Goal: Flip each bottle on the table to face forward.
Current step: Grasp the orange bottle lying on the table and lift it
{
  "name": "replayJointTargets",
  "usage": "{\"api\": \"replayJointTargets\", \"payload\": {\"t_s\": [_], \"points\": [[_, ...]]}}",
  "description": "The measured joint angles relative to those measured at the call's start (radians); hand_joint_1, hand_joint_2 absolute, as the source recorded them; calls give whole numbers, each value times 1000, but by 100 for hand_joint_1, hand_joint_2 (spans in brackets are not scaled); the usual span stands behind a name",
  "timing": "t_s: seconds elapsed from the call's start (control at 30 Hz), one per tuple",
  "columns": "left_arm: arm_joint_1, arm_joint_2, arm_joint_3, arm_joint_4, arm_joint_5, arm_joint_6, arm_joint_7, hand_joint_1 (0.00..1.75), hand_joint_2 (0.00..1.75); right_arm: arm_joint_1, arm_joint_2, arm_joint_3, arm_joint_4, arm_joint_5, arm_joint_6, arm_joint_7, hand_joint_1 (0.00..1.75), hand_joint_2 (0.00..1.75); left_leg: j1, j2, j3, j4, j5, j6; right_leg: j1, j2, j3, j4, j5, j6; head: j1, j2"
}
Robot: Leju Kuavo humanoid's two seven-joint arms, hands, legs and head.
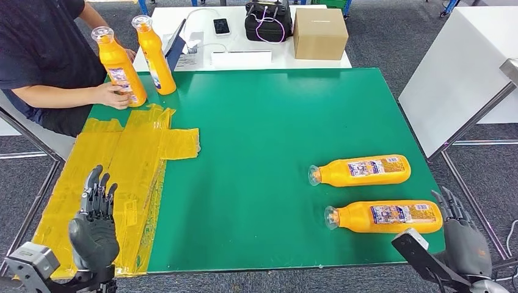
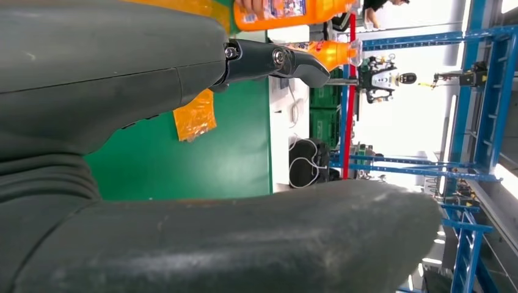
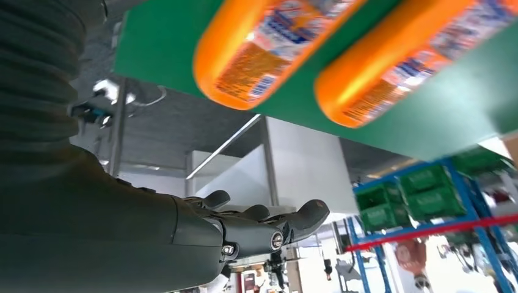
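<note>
orange plastic, smooth and likely slippery: 2 lying bottles, near bottle (image 1: 383,216) and far bottle (image 1: 360,170), sit beside the empty, fingers-apart right hand (image 1: 465,239); grip mid-body. left hand (image 1: 94,229) empty, fingers apart.

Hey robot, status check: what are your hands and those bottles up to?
Left hand open, right hand open, both empty. Two bottles lying flat near right hand. Person's hand holds upright bottle.

Four orange bottles, clear caps, on green table (image 1: 262,122). Two lying flat at right, labels up, caps left: far lying bottle (image 1: 360,171), near lying bottle (image 1: 385,217). Two upright at far-left corner: left upright bottle (image 1: 120,67), right upright bottle (image 1: 155,56).
</note>
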Motion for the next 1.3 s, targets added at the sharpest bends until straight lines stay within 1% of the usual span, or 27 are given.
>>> {"api": "replayJointTargets", "payload": {"t_s": [0.17, 0.37, 0.53, 0.73, 0.93, 1.17, 1.3], "points": [[-1, 0, 3, -7, 2, -8, 7, 0, 0, -9, -28, -22, 36, 3, 35, 1, 0, 175, 0, 0, 0, 0, 0, 0, 0, 0, 0, 0, 0, 0, 0, 0], [-7, 0, 7, -8, 2, -13, 9, 0, 0, -51, -74, -7, 75, 8, 82, 6, 0, 175, 0, 0, 0, 0, 0, 0, 0, 0, 0, 0, 0, 0, 0, 0], [-17, 0, 8, -8, 2, -18, 11, 0, 0, -111, -118, 59, 109, 6, 111, 28, 0, 175, 0, 0, 0, 0, 0, 0, 0, 0, 1, 0, 0, 0, 0, 0], [-22, 0, 13, -9, 1, -22, 13, 0, 0, -175, -158, 143, 151, 2, 126, 46, 0, 175, 0, 0, 0, 0, 0, 0, 0, 0, 1, 0, 0, 0, 0, 0], [-26, -1, 22, -9, 0, -23, 14, 0, 0, -209, -185, 189, 182, -5, 139, 58, 0, 175, 0, 0, 0, 0, 0, 0, 0, 0, 0, 0, 0, 0, 0, 0], [-33, -1, 25, -9, 0, -23, 14, 0, 0, -243, -233, 244, 224, -16, 167, 79, 0, 175, 0, 0, 0, 0, 0, 0, 0, 0, 1, 0, 0, 0, 0, 0], [-37, -1, 25, -9, 5, -23, 14, 0, 0, -257, -272, 274, 252, -35, 190, 98, 0, 175, -1, 0, 0, 0, 0, 0, -1, 0, 1, 0, 0, 0, 0, 0]]}}
